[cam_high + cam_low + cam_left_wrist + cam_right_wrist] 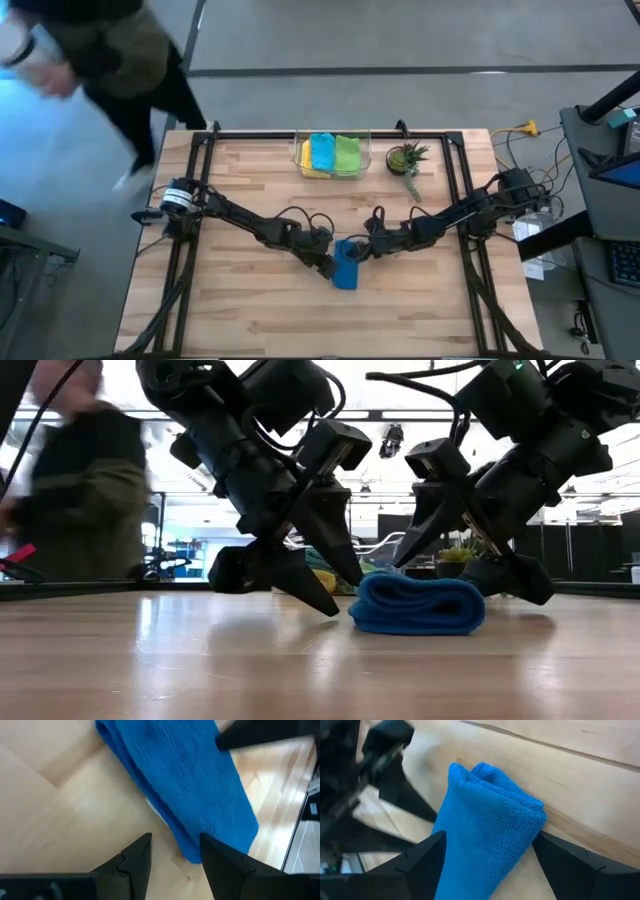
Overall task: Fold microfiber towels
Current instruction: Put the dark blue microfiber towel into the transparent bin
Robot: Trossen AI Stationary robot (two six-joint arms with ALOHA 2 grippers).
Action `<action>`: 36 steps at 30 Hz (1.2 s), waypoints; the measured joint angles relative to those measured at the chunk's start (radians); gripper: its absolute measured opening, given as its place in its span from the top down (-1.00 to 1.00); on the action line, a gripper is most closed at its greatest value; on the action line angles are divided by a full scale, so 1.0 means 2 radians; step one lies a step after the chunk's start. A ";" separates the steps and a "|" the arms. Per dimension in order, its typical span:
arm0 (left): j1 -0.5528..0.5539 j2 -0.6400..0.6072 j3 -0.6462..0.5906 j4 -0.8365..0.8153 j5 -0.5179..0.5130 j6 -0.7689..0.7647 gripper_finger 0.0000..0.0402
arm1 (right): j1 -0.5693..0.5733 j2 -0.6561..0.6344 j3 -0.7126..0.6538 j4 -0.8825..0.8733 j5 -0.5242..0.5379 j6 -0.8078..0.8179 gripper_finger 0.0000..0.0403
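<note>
High view shows the folded blue towel (pixel 346 266) lying just toward six o'clock of the table's (pixel 250 310) centre, with the left gripper (pixel 328 261) at its nine o'clock, fingers parted and empty, and the right gripper (pixel 362 247) spread wide, straddling the towel's twelve o'clock end.

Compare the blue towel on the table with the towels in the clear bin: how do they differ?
The blue towel lies folded on bare wood between both grippers; the bin towels sit inside the clear bin at the far edge. It is one cloth; those are several: yellow, blue, green. All look like soft microfiber.
</note>
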 joint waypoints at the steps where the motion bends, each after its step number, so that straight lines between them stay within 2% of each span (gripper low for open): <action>1: 0.002 0.000 0.000 0.001 0.000 -0.002 0.25 | -0.001 0.000 0.000 0.000 -0.002 -0.015 -0.46; 7: 0.016 0.000 0.000 0.022 0.017 0.013 0.25 | -0.022 -0.010 0.003 -0.008 -0.024 -0.131 -0.45; 11: 0.027 0.000 0.000 0.022 0.032 0.025 0.25 | -0.039 -0.031 0.004 -0.025 -0.034 -0.168 -0.46; 15: 0.035 0.000 0.000 0.010 0.039 0.027 0.25 | -0.053 -0.057 0.004 -0.073 -0.038 -0.172 -0.44; 20: 0.038 0.000 -0.001 0.009 0.040 0.028 0.25 | -0.058 -0.067 0.003 -0.094 -0.051 -0.167 -0.45; 25: 0.050 0.000 -0.001 0.009 0.039 0.028 0.25 | -0.067 -0.042 0.003 -0.090 -0.088 -0.148 -0.43; 36: 0.066 0.000 -0.003 -0.009 0.038 0.028 0.25 | -0.075 -0.016 0.003 -0.030 -0.101 -0.121 -0.40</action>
